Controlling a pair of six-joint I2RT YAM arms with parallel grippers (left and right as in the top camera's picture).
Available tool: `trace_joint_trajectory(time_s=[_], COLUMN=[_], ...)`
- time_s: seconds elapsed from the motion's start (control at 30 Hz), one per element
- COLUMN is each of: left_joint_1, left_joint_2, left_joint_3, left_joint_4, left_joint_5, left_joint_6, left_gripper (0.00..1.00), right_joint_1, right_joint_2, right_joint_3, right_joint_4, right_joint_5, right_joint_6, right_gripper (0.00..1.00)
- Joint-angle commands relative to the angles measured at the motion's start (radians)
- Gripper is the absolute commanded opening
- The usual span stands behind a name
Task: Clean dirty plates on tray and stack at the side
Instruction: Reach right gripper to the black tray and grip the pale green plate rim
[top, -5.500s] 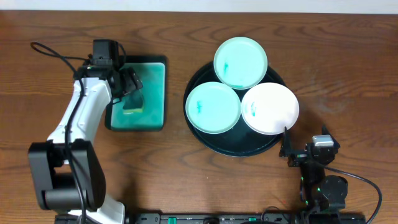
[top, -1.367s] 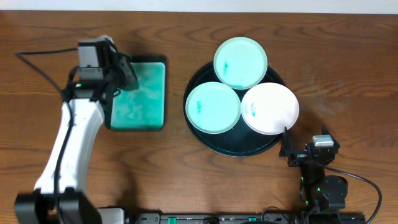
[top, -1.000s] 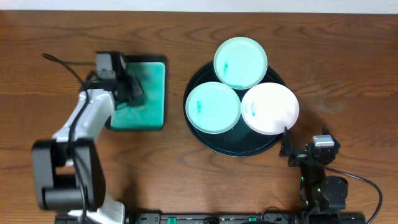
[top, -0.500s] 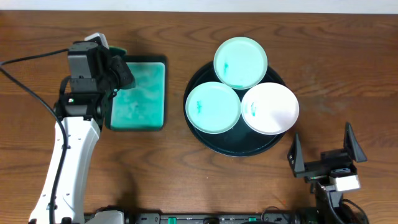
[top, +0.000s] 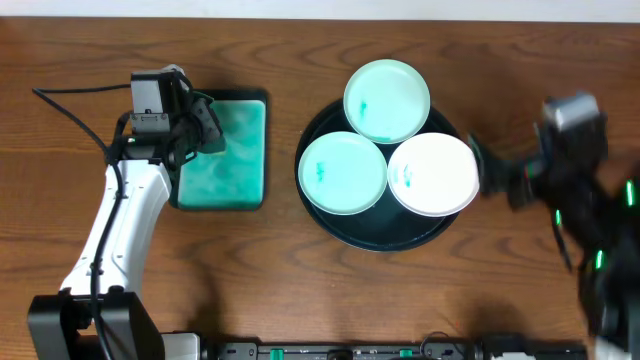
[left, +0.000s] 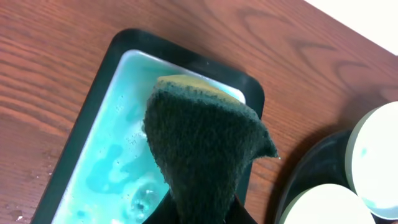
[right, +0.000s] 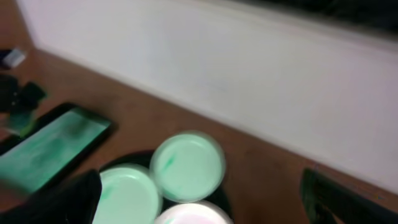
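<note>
Left gripper (left: 200, 213) is clamping the sponge (left: 205, 146) from above and holding it over the teal dish (left: 109, 177) of soapy water. Right gripper (top: 497, 180) is reading blurred just beside the white plate (top: 432, 175); in the wrist view its fingers (right: 74, 199) are standing wide apart. All three plates are sitting on the black tray (top: 372, 233): near mint plate (top: 343, 172), far mint plate (top: 387, 99), white at right.

Judgement: sponge is heading for a plate. Right fingers should be pinching the white plate's rim before any wiping, so it is not skating; sponge travelling level, avoiding drips on the wooden table (top: 300, 290).
</note>
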Motion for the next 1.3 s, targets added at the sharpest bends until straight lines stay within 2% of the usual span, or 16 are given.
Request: trace_joint_trajectory(time_s=[0.0, 0.07, 0.13, 0.17, 0.27, 0.4, 0.5, 0.6, 0.7, 0.87, 1.27], left_joint_1=[0.003, 0.003, 0.003, 0.003, 0.003, 0.003, 0.003, 0.003, 0.003, 0.003, 0.003], left_joint_2=[-0.011, -0.011, -0.011, -0.011, -0.011, -0.011, -0.011, -0.011, -0.011, -0.011, -0.011], left_joint_3=[0.001, 0.001, 0.001, 0.001, 0.001, 0.001, 0.001, 0.001, 0.001, 0.001, 0.001], left_joint_4=[-0.002, -0.005, -0.008, -0.007, -0.006, -0.007, -0.006, -0.007, -0.007, -0.007, -0.014], left_joint_5=[0.002, 0.002, 0.002, 0.002, 0.002, 0.002, 0.002, 0.002, 0.002, 0.002, 0.002], left_joint_6=[0.002, 0.002, 0.002, 0.002, 0.002, 0.002, 0.002, 0.002, 0.002, 0.002, 0.003], left_gripper=[0.07, 0.07, 0.07, 0.07, 0.07, 0.07, 0.07, 0.07, 0.07, 0.07, 0.07], right_joint_1=[0.010, 0.010, 0.012, 0.016, 0.058, 0.145, 0.209, 0.238, 0.253, 0.273, 0.285], right_joint_2=[0.192, 0.278, 0.368, 0.401, 0.517, 0.656, 0.770, 0.849, 0.917, 0.993, 1.118], right_joint_3=[0.137, 0.161, 0.161, 0.161, 0.161, 0.161, 0.161, 0.161, 0.161, 0.161, 0.161], right_joint_4=[-0.081, -0.063, -0.005, 0.003, -0.037, -0.095, -0.087, -0.060, -0.032, -0.032, 0.011], right_joint_5=[-0.291, -0.386, -0.392, -0.360, -0.159, 0.073, 0.117, 0.139, 0.140, 0.140, 0.138], right_joint_6=[-0.002, 0.007, 0.107, 0.158, 0.249, 0.271, 0.270, 0.267, 0.246, 0.175, 0.123], right_gripper=[0.99, 0.99, 0.99, 0.99, 0.85, 0.82, 0.61, 0.44, 0.35, 0.42, 0.39])
